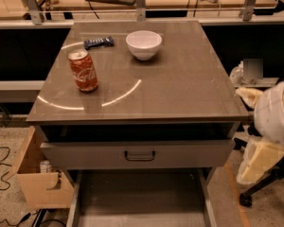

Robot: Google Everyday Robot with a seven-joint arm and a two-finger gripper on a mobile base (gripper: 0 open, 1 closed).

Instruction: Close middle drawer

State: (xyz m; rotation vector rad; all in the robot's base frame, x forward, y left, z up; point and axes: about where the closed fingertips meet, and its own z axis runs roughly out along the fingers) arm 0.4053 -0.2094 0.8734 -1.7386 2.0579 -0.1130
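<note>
Below the taller-fronted top drawer (139,154), the middle drawer (139,197) stands pulled out toward the near side. Look: grey metal, wide and shallow, bare flat floor, thin side walls at left and right. Its front panel runs off the near edge of the view, so the handle is not seen. Orientation: open side up, front facing near; the width runs left to right, and the side walls run near to far, back under the cabinet.

Top drawer: grey front with a dark loop handle at centre, and a dark gap between it and the table top (189,93).

On the table top: red Coca-Cola can (83,71), upright, on the left; white bowl (143,44) at the far centre; dark blue snack bar (98,42) lying flat, just left of the bowl.

Gripper (259,161): at the right edge of the view, beside the cabinet's right side, a little higher than the table top and apart from both drawers. Open or closed: open.

On the floor, left of the cabinet: an open cardboard box (38,186).
</note>
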